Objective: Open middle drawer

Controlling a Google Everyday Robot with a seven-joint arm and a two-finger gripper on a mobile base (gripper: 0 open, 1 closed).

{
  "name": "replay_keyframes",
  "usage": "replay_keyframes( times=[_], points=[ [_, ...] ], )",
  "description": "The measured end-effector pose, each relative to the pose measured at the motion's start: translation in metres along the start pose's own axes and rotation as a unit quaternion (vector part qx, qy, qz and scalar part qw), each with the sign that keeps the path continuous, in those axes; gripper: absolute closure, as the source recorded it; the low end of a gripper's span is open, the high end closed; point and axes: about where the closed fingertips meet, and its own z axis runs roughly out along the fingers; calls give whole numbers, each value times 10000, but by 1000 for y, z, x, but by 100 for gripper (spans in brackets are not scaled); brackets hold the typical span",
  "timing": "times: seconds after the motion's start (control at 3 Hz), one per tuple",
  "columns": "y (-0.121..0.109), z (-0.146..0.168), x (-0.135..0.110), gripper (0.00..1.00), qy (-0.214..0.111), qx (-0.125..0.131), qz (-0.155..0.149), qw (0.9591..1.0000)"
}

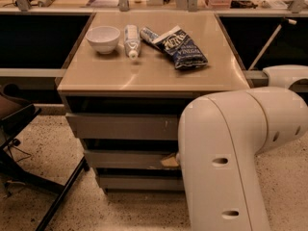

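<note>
Right, from the one camera view we're looking down on a low cabinet with a smooth tan top [144, 73] and three plain grey drawer fronts stacked beneath it. On that top, back left, sits a small white round bowl [103, 37]. Just beside it to the right a white plastic tube [131, 40] lies on its side, cap end toward us. Right of that a dark blue crinkled snack bag [182, 49] lies flat, with a smaller blue packet [148, 32] poking out at its far left corner. Down the face now: the upper grey drawer front [120, 125], faint pale marks toward its right end, then a dark gap, then the middle drawer [122, 159], its wide flat grey front sitting between the other two. Below it is the lowest grey drawer front [139, 182], close to the speckled terrazzo floor [43, 196]. The big white rounded robot arm [226, 167] fills the lower right and covers the right end of all three fronts. Only a pale tan sliver of the gripper [169, 161] peeks out at the arm's left edge, right against the middle drawer's front near its lower edge. Open or closed, I cannot tell, since the arm hides most of it. Off to the left a black chair frame [17, 121] stands on the floor, one leg slanting in near the cabinet's lower left corner.
</note>
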Motion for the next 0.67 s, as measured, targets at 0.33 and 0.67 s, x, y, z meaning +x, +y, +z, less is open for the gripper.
replay_keyframes(
  times=[0.33, 0.67],
  points=[
    [0, 0, 0, 0, 2, -1, -1, 10000],
    [9, 9, 21, 0, 385, -188, -158, 9990]
  ],
)
